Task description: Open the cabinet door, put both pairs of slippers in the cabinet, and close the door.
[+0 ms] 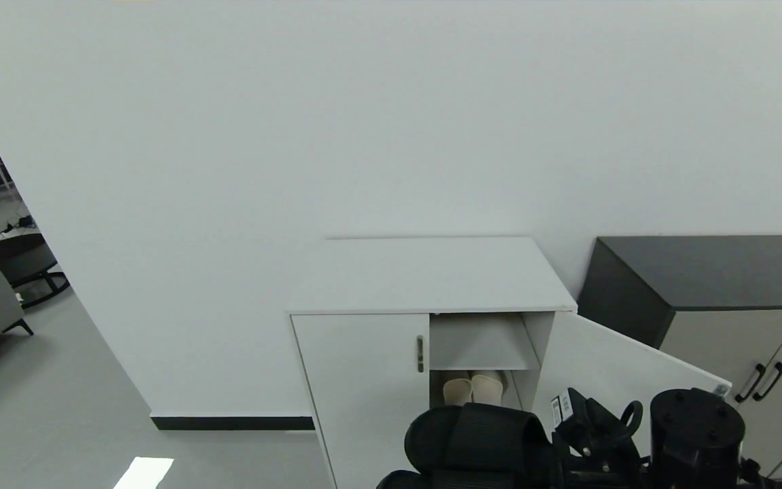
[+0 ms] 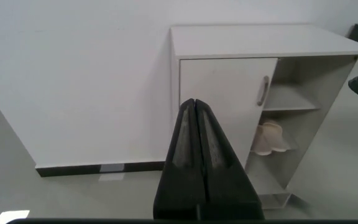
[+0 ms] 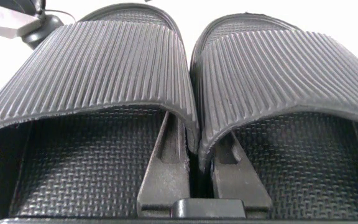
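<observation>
White wall and grey floor surround a low white cabinet. I see my right gripper pinching a pair of black slippers. One finger lies inside each slipper, and together they squeeze the two inner side walls, so the ribbed straps sit side by side.

From the head camera, the black slippers hang low in front of the cabinet's open right half, outside it. Behind them, a pair of beige slippers rests on the lower shelf inside. The right door stands swung wide open. The left door is shut, with a slim handle at its inner edge.

My left gripper has its fingers pressed flat together with nothing between them. It hangs in the air, well apart from the cabinet.

A dark cabinet stands just to the right of the white one.
</observation>
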Available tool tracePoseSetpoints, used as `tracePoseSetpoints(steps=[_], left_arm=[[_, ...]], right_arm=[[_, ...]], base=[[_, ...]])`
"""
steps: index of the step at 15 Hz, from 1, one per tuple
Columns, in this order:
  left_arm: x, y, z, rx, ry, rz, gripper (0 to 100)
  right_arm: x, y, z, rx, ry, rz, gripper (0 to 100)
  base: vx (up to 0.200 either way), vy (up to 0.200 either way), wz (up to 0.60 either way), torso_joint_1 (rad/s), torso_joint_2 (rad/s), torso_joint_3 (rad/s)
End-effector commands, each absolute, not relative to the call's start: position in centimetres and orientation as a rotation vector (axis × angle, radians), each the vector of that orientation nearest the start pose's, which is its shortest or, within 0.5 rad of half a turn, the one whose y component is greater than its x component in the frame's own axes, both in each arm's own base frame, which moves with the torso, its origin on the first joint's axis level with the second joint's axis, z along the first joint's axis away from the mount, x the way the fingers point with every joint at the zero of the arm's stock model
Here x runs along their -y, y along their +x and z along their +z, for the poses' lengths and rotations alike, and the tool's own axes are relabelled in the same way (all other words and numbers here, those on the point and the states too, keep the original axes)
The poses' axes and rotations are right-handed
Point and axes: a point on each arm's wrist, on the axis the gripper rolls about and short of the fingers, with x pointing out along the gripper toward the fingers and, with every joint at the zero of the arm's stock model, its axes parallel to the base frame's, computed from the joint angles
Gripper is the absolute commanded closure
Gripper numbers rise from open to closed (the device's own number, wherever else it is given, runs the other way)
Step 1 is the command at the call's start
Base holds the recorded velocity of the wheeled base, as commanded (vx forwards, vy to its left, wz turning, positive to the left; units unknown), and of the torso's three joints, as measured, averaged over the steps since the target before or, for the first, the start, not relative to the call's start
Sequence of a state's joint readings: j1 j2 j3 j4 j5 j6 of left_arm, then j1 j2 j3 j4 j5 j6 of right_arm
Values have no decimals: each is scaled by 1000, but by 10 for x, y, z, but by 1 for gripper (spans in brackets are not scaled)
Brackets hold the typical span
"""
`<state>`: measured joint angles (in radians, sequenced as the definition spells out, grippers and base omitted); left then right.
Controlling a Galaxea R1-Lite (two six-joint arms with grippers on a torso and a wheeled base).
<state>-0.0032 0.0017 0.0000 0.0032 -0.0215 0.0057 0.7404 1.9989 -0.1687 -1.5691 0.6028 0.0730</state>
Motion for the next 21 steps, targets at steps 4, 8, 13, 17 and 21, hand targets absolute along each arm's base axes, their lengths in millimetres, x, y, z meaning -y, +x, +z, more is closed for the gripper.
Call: tracePoseSetpoints(steps=[4, 8, 13, 17, 21], left_arm=[[0, -23, 75, -5, 6, -26, 100], [0, -23, 75, -5, 5, -28, 100], [0, -23, 75, -5, 5, -28, 100], [0, -23, 75, -5, 5, -28, 100], [0, -23, 75, -5, 5, -28, 100]], right_arm=[[-176, 174, 57, -340, 42, 1324, 100], [-177, 175, 55, -349, 41, 1323, 100], [-178, 176, 52, -360, 42, 1321, 100], [-179, 176, 49, -377, 44, 1319, 100], [-179, 177, 48, -378, 44, 1319, 100]], base=[[0, -200, 0, 4, 2, 4], [0, -100, 0, 0, 0, 1], [0, 0, 0, 0, 0, 0], [0, 0, 0, -21, 38, 20], [0, 0, 0, -155, 343, 170]])
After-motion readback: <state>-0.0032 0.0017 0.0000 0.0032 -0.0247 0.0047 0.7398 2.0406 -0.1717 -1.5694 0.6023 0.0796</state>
